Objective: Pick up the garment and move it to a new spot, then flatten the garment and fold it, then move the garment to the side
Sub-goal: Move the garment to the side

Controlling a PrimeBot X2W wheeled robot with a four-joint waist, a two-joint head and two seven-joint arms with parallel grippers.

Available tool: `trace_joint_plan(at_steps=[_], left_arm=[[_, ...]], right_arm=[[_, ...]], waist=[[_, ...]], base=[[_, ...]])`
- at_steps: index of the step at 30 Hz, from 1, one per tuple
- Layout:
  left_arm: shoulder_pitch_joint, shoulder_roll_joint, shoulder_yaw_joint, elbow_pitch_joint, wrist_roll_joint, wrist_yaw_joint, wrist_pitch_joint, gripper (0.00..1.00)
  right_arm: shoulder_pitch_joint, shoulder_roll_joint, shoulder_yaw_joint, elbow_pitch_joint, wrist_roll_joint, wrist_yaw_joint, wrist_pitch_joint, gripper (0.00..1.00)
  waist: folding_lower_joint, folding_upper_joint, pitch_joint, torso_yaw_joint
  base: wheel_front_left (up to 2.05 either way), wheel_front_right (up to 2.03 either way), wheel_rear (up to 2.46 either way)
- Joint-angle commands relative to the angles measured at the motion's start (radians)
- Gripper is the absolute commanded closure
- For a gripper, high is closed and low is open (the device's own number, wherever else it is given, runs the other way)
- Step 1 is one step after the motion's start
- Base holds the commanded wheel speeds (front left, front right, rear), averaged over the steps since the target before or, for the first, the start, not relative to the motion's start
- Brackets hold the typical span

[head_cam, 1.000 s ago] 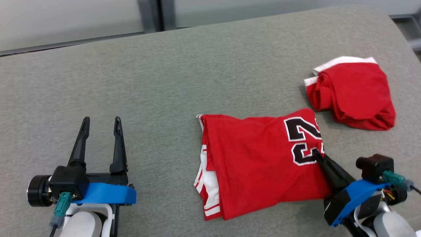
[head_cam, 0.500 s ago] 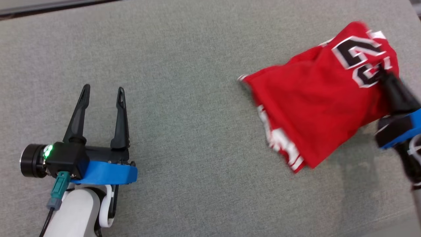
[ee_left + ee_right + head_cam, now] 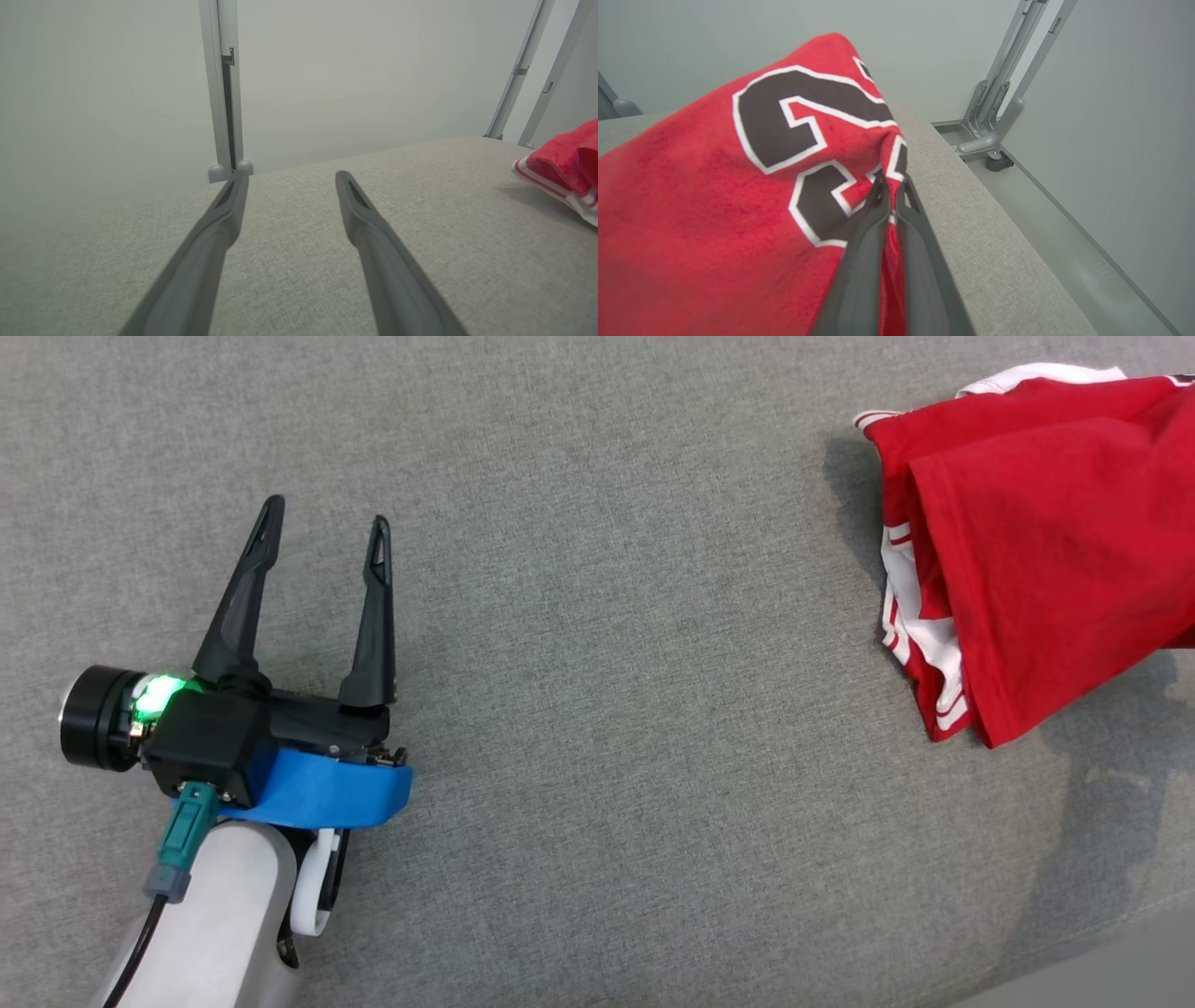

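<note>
Garment has swung from lying flat a short way right of the left gripper to hanging bunched well to its right, lifted by the right gripper, and the head camera has panned too, so part of that shift is just the view. Right claw is clenched on the cloth at the black number print; left claw is spread wide, empty. For the move aside I'd keep that pinch tight, carry slowly so the folds don't spill open, and lay the loose hem down first.
</note>
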Motion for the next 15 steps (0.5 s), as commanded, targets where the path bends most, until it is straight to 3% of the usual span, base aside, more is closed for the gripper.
trace_joint_plan(at_steps=[1, 3, 4, 7, 8, 9, 10, 15], left_arm=[[-0.024, 0.004, -0.005, -0.006, 0.007, -0.006, 0.004, 0.0], [-0.033, 0.005, -0.012, -0.007, 0.011, -0.01, 0.008, 0.0], [-0.039, 0.005, -0.016, -0.006, 0.012, -0.01, 0.009, 0.0], [-0.051, 0.004, -0.026, -0.003, 0.017, -0.018, 0.01, 0.0], [-0.053, 0.002, -0.029, 0.0, 0.018, -0.018, 0.008, 0.0], [-0.054, 0.002, -0.031, 0.003, 0.017, -0.019, 0.006, 0.0], [-0.054, 0.0, -0.032, 0.006, 0.015, -0.018, 0.004, 0.0], [-0.043, -0.012, -0.034, 0.021, 0.003, -0.01, -0.009, 0.0]], right_arm=[[-0.021, 0.012, -0.013, 0.011, -0.007, 0.0, 0.009, 1.0], [-0.039, 0.017, -0.019, 0.029, -0.019, 0.0, 0.018, 1.0], [-0.046, 0.018, -0.024, 0.044, -0.028, 0.0, 0.025, 0.79], [-0.07, 0.022, -0.031, 0.078, -0.038, 0.0, 0.036, 0.57], [-0.073, 0.027, -0.041, 0.09, -0.044, 0.0, 0.044, 0.44], [-0.071, 0.032, -0.049, 0.1, -0.054, 0.0, 0.048, 0.12], [-0.07, 0.036, -0.059, 0.102, -0.063, 0.0, 0.045, 0.03], [-0.027, 0.067, -0.116, 0.091, -0.126, 0.0, 0.029, 0.0]], waist=[[-0.0001, -0.0001, 0.015, 0.001], [-0.0001, -0.0001, 0.029, 0.001], [-0.0001, -0.0001, 0.035, 0.002], [-0.0001, -0.0001, 0.049, 0.009], [-0.0001, -0.0001, 0.051, 0.012], [-0.0001, -0.0001, 0.051, 0.015], [-0.0001, -0.0001, 0.05, 0.018], [-0.0001, -0.0001, 0.029, 0.031]], base=[[0.0, 0.0, 0.0], [0.0, 0.0, 0.0], [0.0, 0.0, 0.0], [0.0, 0.0, 0.0], [0.0, 0.0, 0.0], [0.0, 0.0, 0.0], [0.0, 0.0, 0.0], [0.0, 0.0, 0.0]])
